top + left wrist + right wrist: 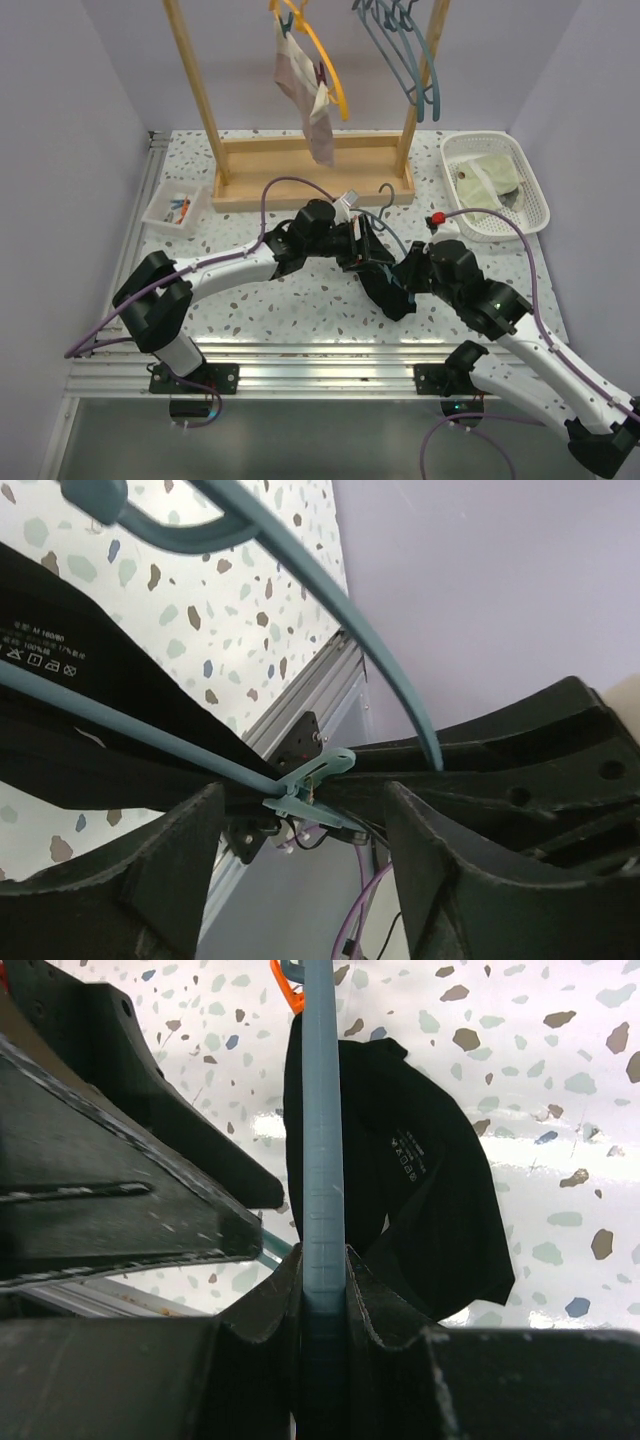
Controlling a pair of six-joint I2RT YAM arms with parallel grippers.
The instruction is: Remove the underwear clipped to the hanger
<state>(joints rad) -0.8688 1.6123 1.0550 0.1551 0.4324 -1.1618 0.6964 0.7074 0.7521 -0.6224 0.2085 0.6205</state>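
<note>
Top view alone gives the layout: both arms meet mid-desk (300,310), with the black underwear (386,288) a dark mass btwn them, just toward 4 o'clock of centre. The pink-mauve underwear (312,105) hangs from a yellow hanger (335,80) on the wooden rack (300,170) at 12 o'clock. A white basket (540,195) w/ pale green cloth (495,175) sits at 2 o'clock, and a small white tray (160,215) at 9 o'clock. Claw detail can't be read from up there; the wrist views supply it. Right wrist view: right claw (323,1260) is closed nearly all the way, pinching the bar of the teal hanger (322,1110), which runs 6 to 12 o'clock. The black garment hangs just beside the bar at 3 o'clock, above the speckled desk. Left wrist view: left claw (305,795) has its jaws well apart, fingers (180,880) either side of a teal clip (312,778) on the hanger. No contact w/ the clip is visible, and the claw holds nothing. Black cloth runs in from 9 o'clock up to that clip; can't tell if the clip bites it. Writing: white print on the black cloth in both wrist views, a row of care symbols plus tiny text lines, too small to read reliably.
</note>
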